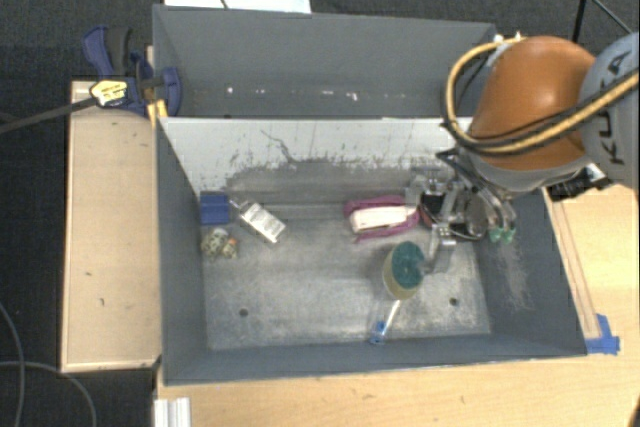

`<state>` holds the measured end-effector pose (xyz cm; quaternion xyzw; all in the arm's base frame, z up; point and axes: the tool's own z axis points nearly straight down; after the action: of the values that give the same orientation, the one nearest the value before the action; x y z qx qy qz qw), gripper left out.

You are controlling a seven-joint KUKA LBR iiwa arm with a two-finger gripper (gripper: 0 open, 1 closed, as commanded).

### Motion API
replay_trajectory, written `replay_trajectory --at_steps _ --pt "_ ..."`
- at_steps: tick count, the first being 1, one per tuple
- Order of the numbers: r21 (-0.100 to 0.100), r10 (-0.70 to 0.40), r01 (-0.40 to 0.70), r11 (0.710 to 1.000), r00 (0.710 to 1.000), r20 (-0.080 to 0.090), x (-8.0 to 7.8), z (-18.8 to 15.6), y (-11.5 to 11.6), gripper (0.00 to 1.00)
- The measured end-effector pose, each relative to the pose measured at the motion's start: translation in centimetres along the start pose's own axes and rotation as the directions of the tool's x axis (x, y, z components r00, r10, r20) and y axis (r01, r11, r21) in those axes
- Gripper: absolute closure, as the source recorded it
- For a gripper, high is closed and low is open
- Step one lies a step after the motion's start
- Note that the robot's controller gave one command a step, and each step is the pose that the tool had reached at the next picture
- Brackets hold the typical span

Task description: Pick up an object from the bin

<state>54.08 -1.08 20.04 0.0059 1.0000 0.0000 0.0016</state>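
The gripper (441,250) hangs low at the right of the bin (300,300), just beside a teal-topped round thing (405,268) and a pink-and-white case (380,217), likely lining up a pick, though how wide it's set I can't tell.

I count six loose things in the bin (320,65), one of each kind and no two alike. There is one blue block (213,208), one silvery wrapped packet (262,222), one small greenish crumpled lump (218,244), one pink and white case (380,216), one round teal-topped puck (405,270) and one thin white stick with a blue tip (383,321).
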Motion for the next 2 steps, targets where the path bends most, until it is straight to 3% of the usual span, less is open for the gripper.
replay_trajectory --at_steps 1,2 --pt "-0.001 -0.213 0.213 0.977 0.977 -0.006 0.3 11.1 -4.0 0.00" --pt "-0.001 -0.250 0.250 0.968 0.968 -0.006 -0.1 13.0 -3.5 0.00"
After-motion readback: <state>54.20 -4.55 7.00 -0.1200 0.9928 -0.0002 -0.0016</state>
